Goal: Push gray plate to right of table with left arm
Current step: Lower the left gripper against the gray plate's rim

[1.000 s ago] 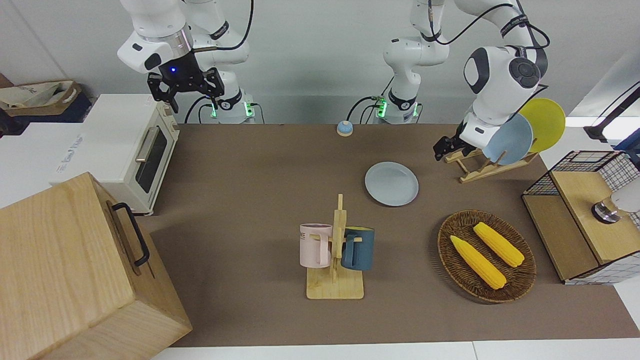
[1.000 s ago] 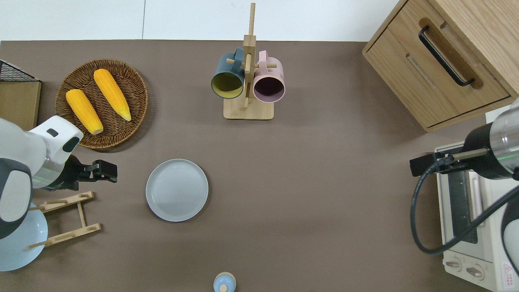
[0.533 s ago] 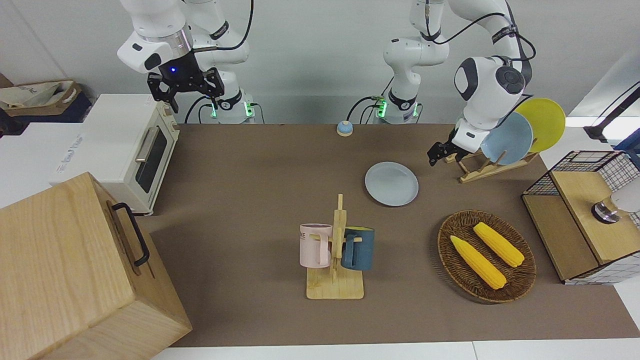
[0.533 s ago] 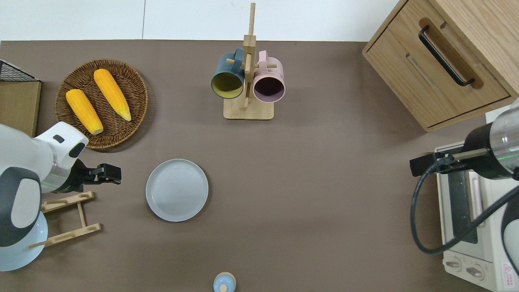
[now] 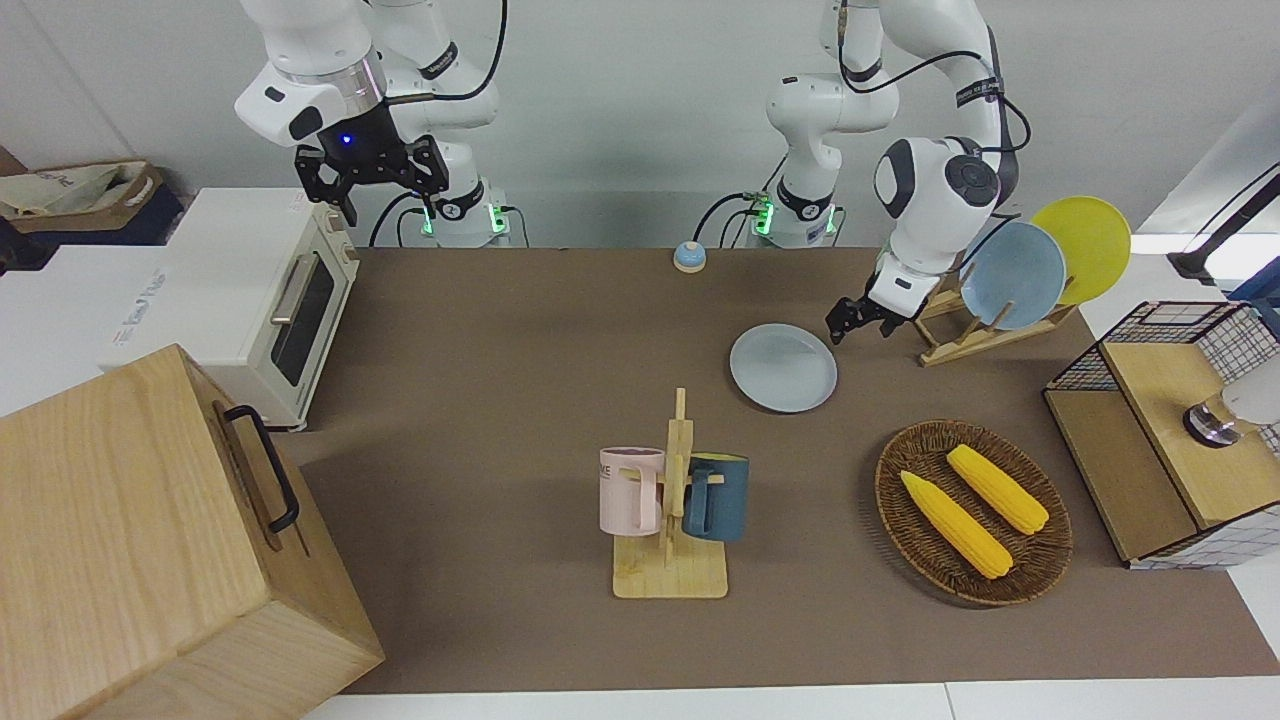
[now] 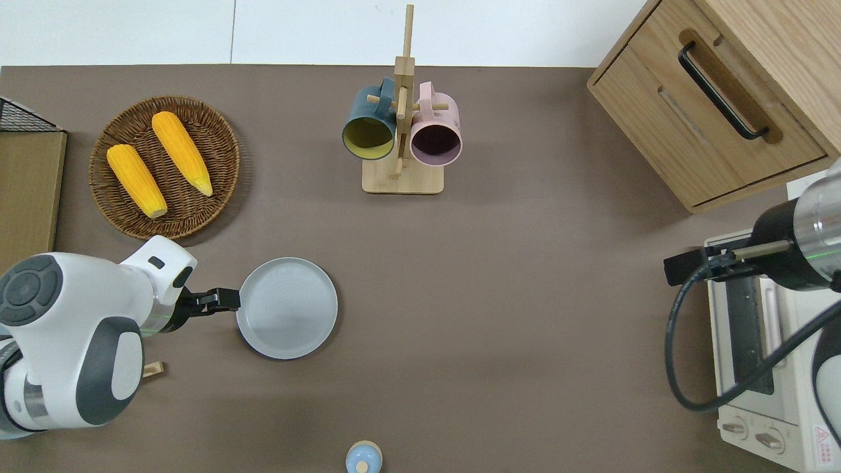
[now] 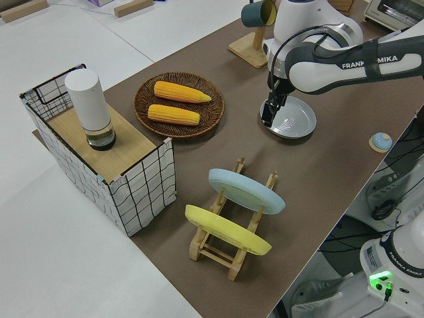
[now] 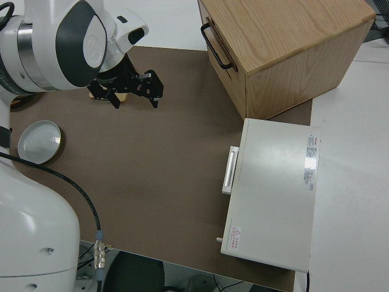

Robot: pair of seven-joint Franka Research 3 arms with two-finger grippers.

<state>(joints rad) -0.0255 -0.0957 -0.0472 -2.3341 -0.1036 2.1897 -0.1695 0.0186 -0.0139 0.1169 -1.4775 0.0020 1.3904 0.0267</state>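
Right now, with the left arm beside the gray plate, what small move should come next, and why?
Probably go down to the plate's rim. The left gripper is still above the table by the gray plate rim, on the side toward the left arm's end.

Hidden under the left arm (image 6: 72, 341) in the overhead view: nearly all of the rack (image 6: 152, 370), with only one wooden foot peeking out (its two plates covered wholly there). Cannot tell whether the left gripper (image 6: 227, 300) touches the rim of the plate (image 6: 287, 307) or stops just beside it. Cut by the overhead view's bottom edge: the bell (image 6: 363, 458), and the oven (image 6: 762, 368) at the corner. Cut at the top corner: the cabinet (image 6: 723, 98). Cropped at the edge toward the left arm's end: the basket (image 6: 26, 118). Partly screened by the arm in the left side view: the mug stand (image 7: 246, 48), its pink mug unseen.
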